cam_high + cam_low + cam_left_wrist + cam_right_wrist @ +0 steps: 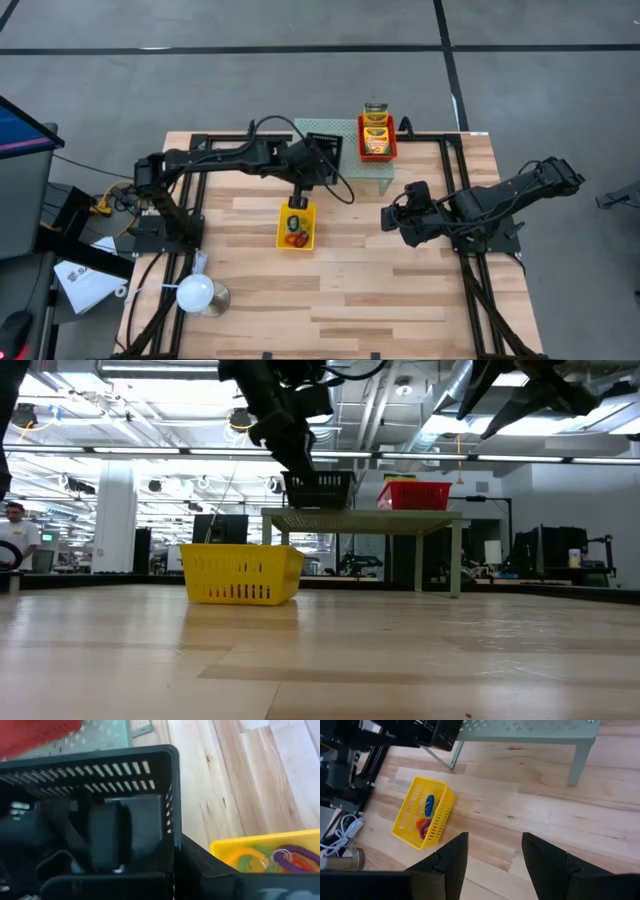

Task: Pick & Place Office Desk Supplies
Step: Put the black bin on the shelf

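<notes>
A black mesh basket (pixel 326 155) sits at the left end of the pale green shelf (pixel 350 130); it also shows in the low view (pixel 320 488). My left gripper (pixel 311 167) is shut on it. A yellow basket (pixel 296 226) with coloured ring bands (pixel 280 859) stands on the table in front of the shelf. A red basket (pixel 377 147) with yellow-green crayon boxes (pixel 375 131) stands on the shelf's right part. My right gripper (pixel 494 851) is open and empty above the table, right of the yellow basket. My left gripper holds the black basket by its left near wall (pixel 300 482), slanting down from the table's left. One dark finger (pixel 117 837) seems to stand inside the basket; the wall hides the rest of the hold. The basket is upright, its bottom at the shelf top.
A white round-headed lamp (pixel 197 292) stands near the table's front left corner. A small box (pixel 375 108) stands in the back of the red basket. The shelf's legs (pixel 576 762) stand on the table. Bare wood lies between the yellow basket and my right gripper.
</notes>
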Available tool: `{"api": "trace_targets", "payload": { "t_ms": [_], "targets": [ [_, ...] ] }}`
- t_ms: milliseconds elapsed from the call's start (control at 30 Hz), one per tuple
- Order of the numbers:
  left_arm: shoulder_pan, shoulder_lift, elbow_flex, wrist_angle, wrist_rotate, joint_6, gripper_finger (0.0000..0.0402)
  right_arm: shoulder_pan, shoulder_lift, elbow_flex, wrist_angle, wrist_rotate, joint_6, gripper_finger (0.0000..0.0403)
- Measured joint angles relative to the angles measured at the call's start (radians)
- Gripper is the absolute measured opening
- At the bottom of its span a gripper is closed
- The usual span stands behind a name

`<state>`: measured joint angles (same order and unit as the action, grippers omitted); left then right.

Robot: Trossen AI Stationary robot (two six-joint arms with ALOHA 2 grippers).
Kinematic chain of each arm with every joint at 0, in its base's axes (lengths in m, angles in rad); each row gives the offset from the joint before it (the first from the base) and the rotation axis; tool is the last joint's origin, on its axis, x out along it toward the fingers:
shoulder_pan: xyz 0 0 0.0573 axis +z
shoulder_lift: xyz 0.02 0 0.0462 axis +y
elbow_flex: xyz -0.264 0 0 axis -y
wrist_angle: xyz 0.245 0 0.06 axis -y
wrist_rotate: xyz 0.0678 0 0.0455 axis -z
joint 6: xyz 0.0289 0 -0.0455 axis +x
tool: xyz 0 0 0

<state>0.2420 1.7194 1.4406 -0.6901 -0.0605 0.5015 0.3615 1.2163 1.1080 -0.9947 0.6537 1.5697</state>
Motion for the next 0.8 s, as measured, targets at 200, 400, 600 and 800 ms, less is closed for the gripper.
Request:
{"api": "trace_targets", "payload": {
  "t_ms": [200, 400, 600, 800],
  "targets": [
    [0.006, -0.020, -0.001, -0.012, -0.011, 0.026, 0.0002, 0.003, 0.000, 0.000, 0.000, -0.001, 0.028, 0.0182],
    [0.031, -0.074, -0.002, -0.012, -0.018, 0.017, 0.0001, -0.005, 0.000, 0.000, 0.000, 0.001, 0.028, 0.0182],
    [0.039, -0.102, -0.002, 0.030, -0.018, 0.018, 0.0024, -0.025, 0.000, 0.000, 0.000, 0.001, 0.021, 0.0182],
    [0.054, -0.105, -0.002, 0.051, -0.018, 0.041, 0.0084, -0.026, 0.000, 0.000, 0.000, 0.000, 0.021, 0.0182]
  ]
}}
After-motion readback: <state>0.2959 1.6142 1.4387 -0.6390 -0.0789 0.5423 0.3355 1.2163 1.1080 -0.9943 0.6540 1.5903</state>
